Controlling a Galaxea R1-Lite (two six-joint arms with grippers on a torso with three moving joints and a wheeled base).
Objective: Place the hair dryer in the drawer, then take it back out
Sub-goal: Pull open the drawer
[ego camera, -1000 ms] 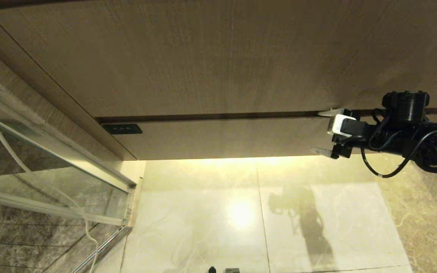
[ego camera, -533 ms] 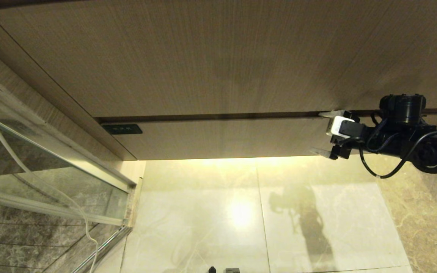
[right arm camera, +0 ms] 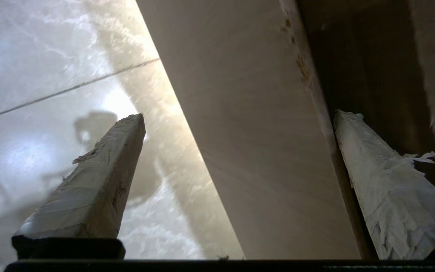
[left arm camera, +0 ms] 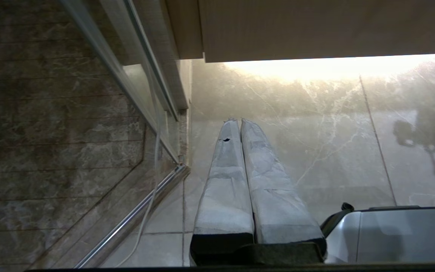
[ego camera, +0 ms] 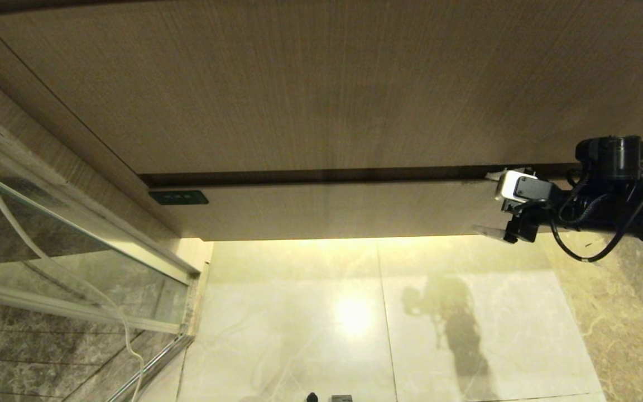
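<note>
The drawer (ego camera: 332,209) has slid slightly outward, right gripper (ego camera: 492,204) spread wide across its front.

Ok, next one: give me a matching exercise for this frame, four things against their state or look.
1 right gripper
2 left gripper
3 drawer
4 floor

a glossy pale tiles
b fingers shut together
c low wood-grain front
d fingers apart, one on either side of the drawer's front

Pairs: 1-d, 2-b, 3-c, 4-a
</note>
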